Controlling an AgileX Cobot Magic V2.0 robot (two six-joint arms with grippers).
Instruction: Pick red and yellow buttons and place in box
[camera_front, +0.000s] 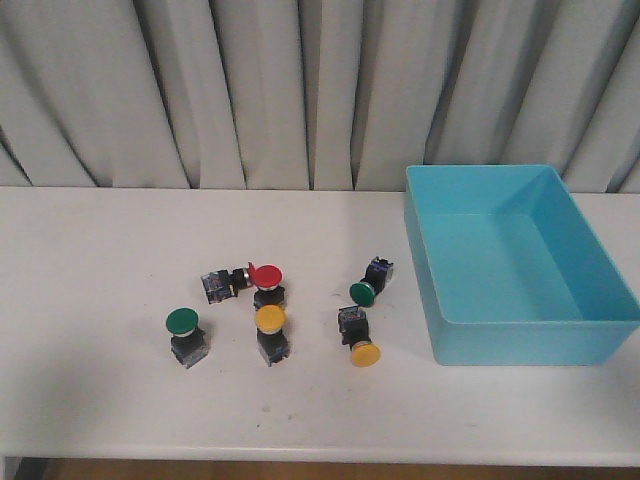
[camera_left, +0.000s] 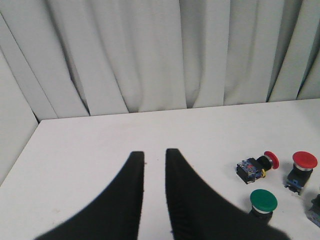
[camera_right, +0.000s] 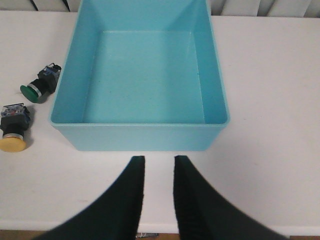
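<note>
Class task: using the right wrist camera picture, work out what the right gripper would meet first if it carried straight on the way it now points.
Probably the near wall of the turquoise box. The right gripper points straight at it, with only bare white table between. If it travels above the rim, it would pass over the empty interior instead; height is unclear.

We see a white surface (camera_front: 90, 250) backed by a pleated grey curtain (camera_front: 250, 90). One green button (camera_front: 182, 323) stands upright at the left of the group. A second green button (camera_front: 363, 292) lies tipped on its side, further right.
</note>
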